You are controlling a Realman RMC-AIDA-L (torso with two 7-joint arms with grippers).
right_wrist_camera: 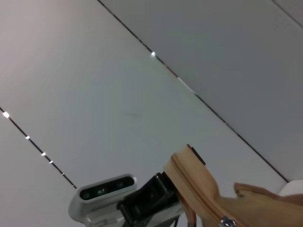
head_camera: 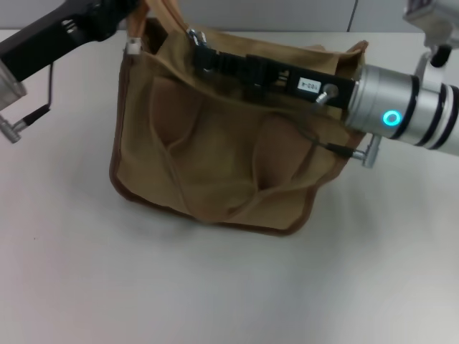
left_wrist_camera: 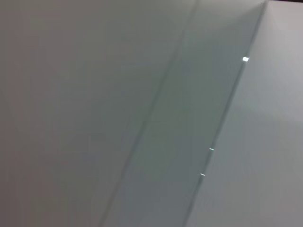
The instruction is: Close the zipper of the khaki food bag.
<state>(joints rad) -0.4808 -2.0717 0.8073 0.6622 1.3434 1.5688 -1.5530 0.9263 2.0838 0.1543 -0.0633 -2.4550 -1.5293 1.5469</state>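
Now your right gripper [head_camera: 195, 44] is lying across the khaki food bag's [head_camera: 215, 165] top; your left gripper [head_camera: 133, 39] is holding the end of its zipper band. I can't tell either grip.

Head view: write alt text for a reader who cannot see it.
A slumped khaki food bag sits on a white table. The right end effector stretches across the bag's top edge toward its far left corner, where the left end effector meets the bag at the tan zipper band.
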